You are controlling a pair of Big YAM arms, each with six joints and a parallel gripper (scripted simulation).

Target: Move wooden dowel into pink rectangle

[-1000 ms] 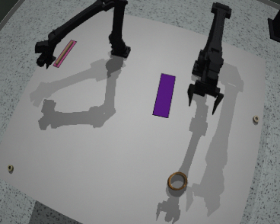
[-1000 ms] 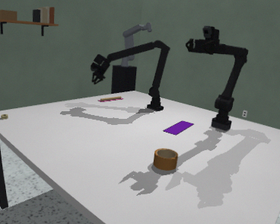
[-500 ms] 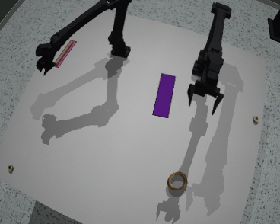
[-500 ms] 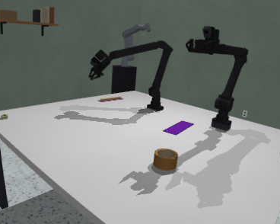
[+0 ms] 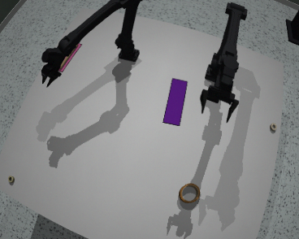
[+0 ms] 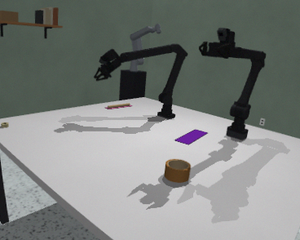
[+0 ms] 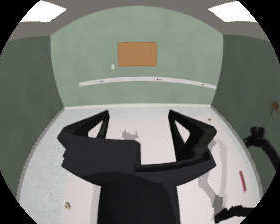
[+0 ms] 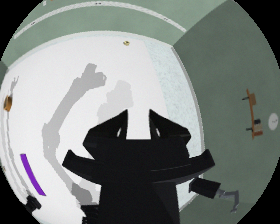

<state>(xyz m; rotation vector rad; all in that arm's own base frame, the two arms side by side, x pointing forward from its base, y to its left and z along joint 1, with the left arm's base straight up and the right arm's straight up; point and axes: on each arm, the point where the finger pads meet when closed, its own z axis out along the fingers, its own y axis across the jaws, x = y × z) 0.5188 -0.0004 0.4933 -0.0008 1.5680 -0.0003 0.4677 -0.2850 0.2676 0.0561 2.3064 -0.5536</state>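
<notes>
Wooden dowel (image 5: 64,63) (image 6: 119,105) on pink rectangle (image 5: 71,58) (image 6: 108,108). 2 grippers above tabletop (image 5: 124,195) (image 6: 92,159): left gripper (image 5: 215,116) (image 6: 202,49) (image 7: 139,111), fingers spread wide; right gripper (image 5: 45,84) (image 6: 97,77) (image 8: 138,111), fingers partly spread, empty.

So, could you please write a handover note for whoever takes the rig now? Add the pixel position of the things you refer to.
Left gripper (image 5: 215,116) (image 6: 200,49) (image 7: 139,111): wide open, empty.
Right gripper (image 5: 45,84) (image 6: 97,77) (image 7: 249,142) (image 8: 138,111): partly open, empty, raised.
Dowel (image 5: 65,62) (image 6: 119,105): lying on the pink rectangle (image 5: 71,58) (image 7: 240,173); purple rectangle (image 5: 175,102) (image 6: 191,136) (image 8: 32,175) bare.
Done: dowel placed and released.
Left: probably only confirming it lies wholly inside; its ends are unclear here.
</notes>
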